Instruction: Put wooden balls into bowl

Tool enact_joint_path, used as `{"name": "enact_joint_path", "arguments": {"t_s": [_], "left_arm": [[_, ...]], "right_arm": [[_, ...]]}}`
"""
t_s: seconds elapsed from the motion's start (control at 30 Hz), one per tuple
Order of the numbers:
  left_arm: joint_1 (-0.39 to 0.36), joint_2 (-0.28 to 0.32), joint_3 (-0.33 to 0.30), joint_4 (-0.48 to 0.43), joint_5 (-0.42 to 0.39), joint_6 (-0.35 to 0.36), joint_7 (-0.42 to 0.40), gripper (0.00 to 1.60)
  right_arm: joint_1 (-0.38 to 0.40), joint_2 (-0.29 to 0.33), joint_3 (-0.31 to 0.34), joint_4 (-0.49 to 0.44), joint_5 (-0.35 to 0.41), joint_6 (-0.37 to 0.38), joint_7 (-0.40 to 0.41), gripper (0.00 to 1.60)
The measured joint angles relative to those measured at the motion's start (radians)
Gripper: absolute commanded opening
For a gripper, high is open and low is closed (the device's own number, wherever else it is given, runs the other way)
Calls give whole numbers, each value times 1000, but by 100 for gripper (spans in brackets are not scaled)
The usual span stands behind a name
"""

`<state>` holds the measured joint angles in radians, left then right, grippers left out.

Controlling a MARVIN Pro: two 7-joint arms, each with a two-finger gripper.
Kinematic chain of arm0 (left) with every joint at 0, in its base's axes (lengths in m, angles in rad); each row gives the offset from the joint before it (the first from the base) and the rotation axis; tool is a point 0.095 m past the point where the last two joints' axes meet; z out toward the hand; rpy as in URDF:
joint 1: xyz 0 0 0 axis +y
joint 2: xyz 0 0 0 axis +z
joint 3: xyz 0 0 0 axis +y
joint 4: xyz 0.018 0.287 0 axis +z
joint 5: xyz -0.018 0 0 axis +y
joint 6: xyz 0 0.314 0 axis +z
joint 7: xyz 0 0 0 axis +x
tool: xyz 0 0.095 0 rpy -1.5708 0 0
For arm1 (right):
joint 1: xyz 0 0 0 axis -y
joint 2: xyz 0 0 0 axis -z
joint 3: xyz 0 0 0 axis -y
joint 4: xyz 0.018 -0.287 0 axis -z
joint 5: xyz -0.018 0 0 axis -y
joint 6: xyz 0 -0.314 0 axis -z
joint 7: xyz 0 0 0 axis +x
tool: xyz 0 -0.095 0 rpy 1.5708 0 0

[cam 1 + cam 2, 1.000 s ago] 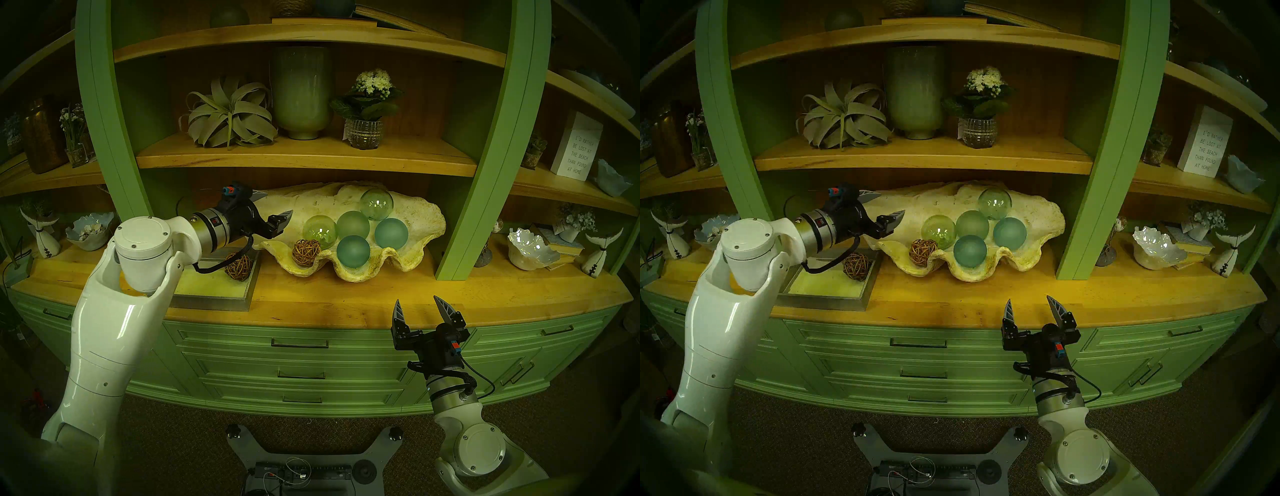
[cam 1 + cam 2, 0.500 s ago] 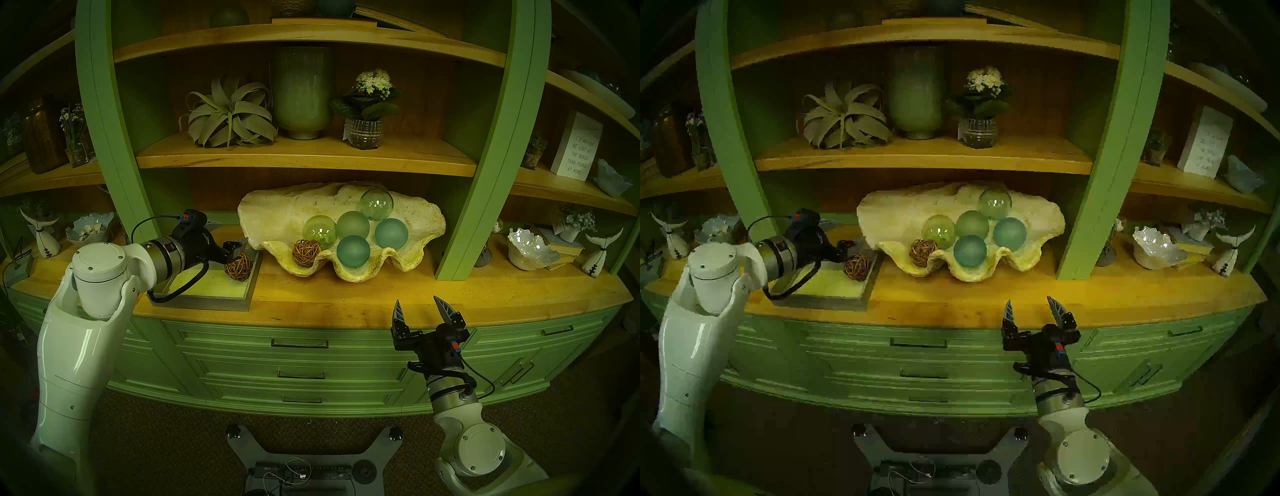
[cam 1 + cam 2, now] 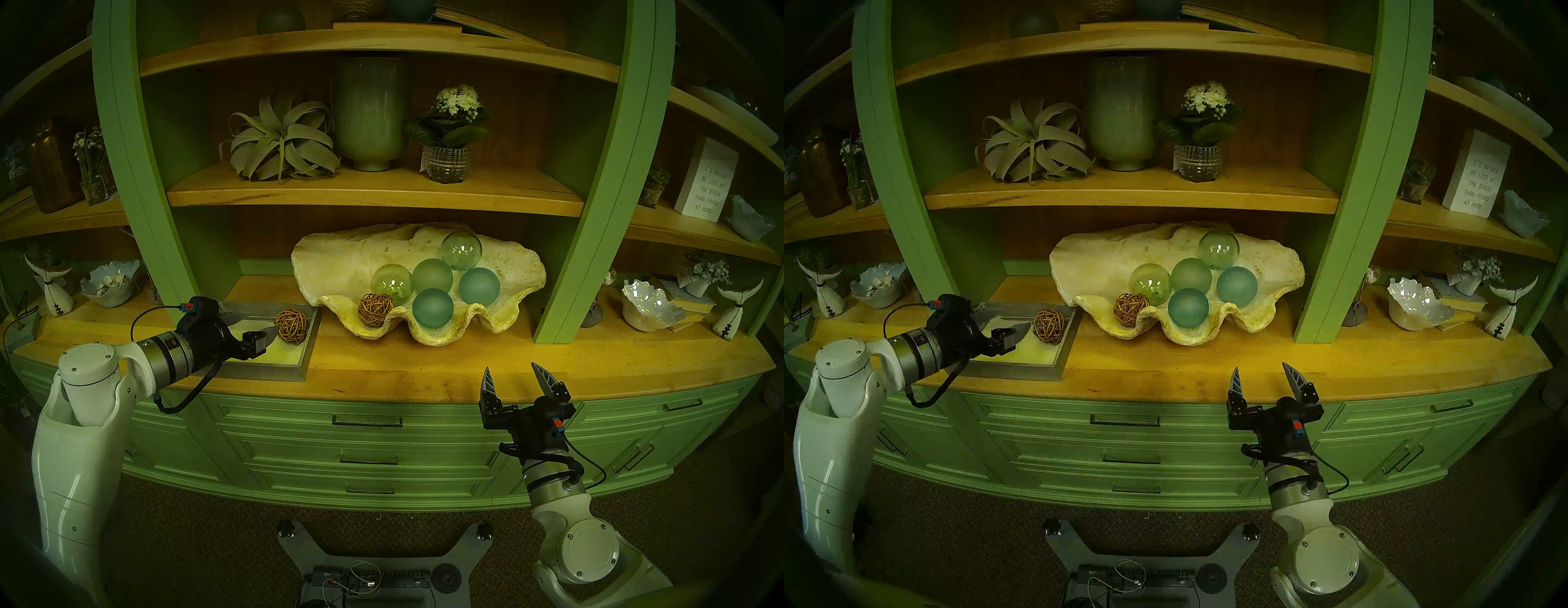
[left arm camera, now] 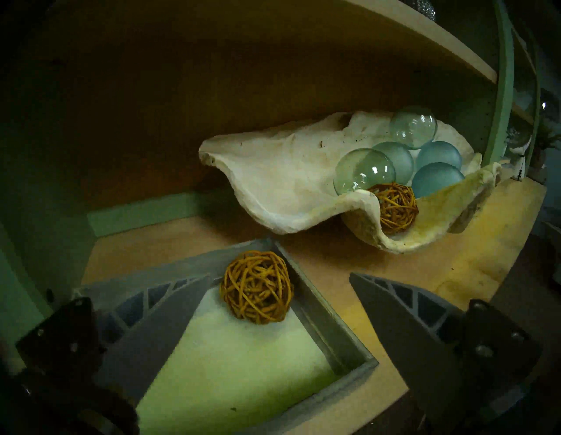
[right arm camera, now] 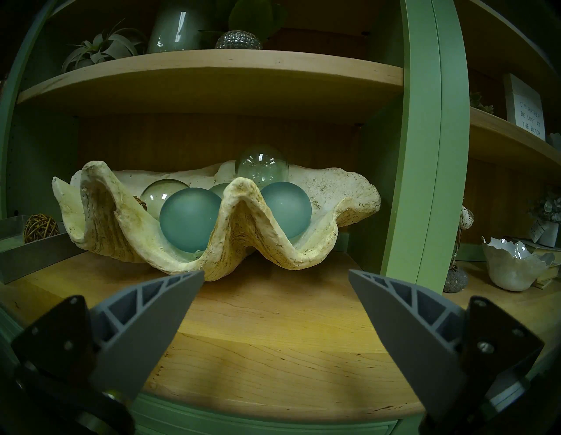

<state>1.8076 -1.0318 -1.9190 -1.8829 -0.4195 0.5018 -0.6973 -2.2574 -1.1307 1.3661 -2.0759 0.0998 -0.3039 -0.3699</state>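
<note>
One woven brown wooden ball (image 3: pixel 292 325) (image 3: pixel 1049 325) (image 4: pixel 257 287) (image 5: pixel 41 227) lies in the far right corner of a shallow grey tray (image 3: pixel 306 361) (image 4: pixel 318 319). A second wooden ball (image 3: pixel 375 310) (image 3: pixel 1131 309) (image 4: pixel 394 208) rests inside the front left fold of the big cream clam-shell bowl (image 3: pixel 441 337) (image 3: pixel 1191 339) (image 4: pixel 273 179) (image 5: pixel 243 194). My left gripper (image 3: pixel 261 322) (image 3: pixel 1015 321) (image 4: pixel 279 275) is open over the tray, its fingers pointing at the tray ball and just short of it. My right gripper (image 3: pixel 511 367) (image 3: pixel 1260 366) (image 5: pixel 276 272) is open and empty at the counter's front edge.
Several green and blue glass spheres (image 3: pixel 432 308) fill the bowl's middle. A wooden shelf (image 3: pixel 373 195) hangs low over the bowl. Green cabinet posts (image 3: pixel 568 254) stand on both sides. Small white jagged bowls (image 3: pixel 651 303) (image 3: pixel 111 282) and figurines sit at the counter's ends.
My left arm drew back from the bowl's left end, down and to the left, until its open gripper came level with the tray ball. The right arm has not moved.
</note>
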Motion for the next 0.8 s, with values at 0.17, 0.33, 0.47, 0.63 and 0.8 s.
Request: {"name": "enact_joint_path", "arguments": {"t_s": [0.17,0.33,0.47,0.63,0.8], "left_arm": [[-27,4,64,77,5,-34,-16,160],[-67,14,118,127,23,-61,-9,160],[-100,20,153,153,48,-82,11,160],[-133,29,168,158,73,-105,22,160],[-148,34,165,156,89,-128,28,160]], "right_arm": [[0,0,0,0,0,0,0,160],[0,1,0,0,0,0,0,160],[0,1,0,0,0,0,-1,160],[0,1,0,1,0,0,-1,160],[0,1,-1,0,0,0,-1,160]]}}
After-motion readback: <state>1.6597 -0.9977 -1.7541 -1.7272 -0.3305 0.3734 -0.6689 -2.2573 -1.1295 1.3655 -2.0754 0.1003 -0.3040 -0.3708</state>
